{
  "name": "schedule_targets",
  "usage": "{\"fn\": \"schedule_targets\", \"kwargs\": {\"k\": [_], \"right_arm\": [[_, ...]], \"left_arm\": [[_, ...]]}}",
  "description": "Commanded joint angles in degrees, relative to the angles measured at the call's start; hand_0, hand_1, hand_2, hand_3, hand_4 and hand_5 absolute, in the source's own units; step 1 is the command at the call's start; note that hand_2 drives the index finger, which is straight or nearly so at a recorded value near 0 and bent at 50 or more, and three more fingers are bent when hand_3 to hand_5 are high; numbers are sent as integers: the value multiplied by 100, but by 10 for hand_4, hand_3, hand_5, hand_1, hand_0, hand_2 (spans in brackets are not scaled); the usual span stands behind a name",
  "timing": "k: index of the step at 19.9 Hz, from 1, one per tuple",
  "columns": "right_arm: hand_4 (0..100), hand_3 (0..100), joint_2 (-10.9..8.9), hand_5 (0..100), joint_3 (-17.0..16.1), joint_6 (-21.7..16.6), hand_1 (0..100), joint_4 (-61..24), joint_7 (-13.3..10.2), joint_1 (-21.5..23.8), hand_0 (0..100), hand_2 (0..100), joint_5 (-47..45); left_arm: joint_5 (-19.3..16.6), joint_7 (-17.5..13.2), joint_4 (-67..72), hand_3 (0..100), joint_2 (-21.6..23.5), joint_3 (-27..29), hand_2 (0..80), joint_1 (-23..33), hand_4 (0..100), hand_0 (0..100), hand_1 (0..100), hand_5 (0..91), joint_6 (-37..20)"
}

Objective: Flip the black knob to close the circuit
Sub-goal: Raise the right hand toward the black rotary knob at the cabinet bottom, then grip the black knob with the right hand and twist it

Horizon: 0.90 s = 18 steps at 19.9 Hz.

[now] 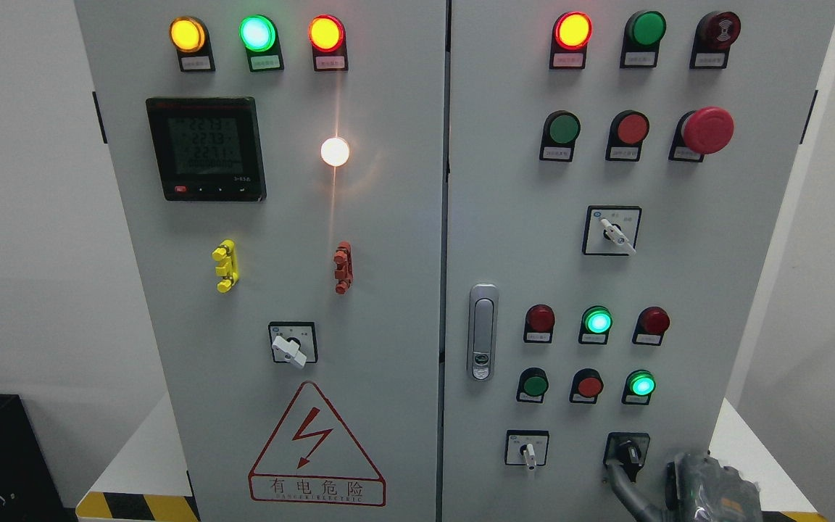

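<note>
One hand (638, 475) in view only, the right, entering at the lower right corner of the grey cabinet (388, 290); no left arm visible. Black knob (629, 453) low on the right door, right of the white-handled switch (528, 453) and below the lit green lamp (640, 384). Knob handle roughly upright, long axis close to vertical. Grey finger (624, 493) reaching up from below and touching or just under the knob's lower edge, the palm bulk lower and to the right. Not clear whether gripping or merely resting against it; fingers mostly hidden. Likely next: a twist about the knob's centre, with the right hand already nearest.
</note>
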Motion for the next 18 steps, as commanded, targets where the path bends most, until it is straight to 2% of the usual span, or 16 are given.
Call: {"fn": "schedule_targets", "kwargs": {"k": [1, 18], "right_arm": [[1000, 1000, -27, 991, -318, -3, 0, 35, -4, -2, 0, 971, 2], [1000, 1000, -27, 986, -318, -3, 0, 17, -4, 15, 0, 969, 2]], "left_arm": [[0, 31, 1, 0, 0, -5, 0, 0, 0, 120, 556, 0, -4], [0, 31, 1, 0, 0, -5, 0, 0, 0, 120, 556, 0, -4]]}}
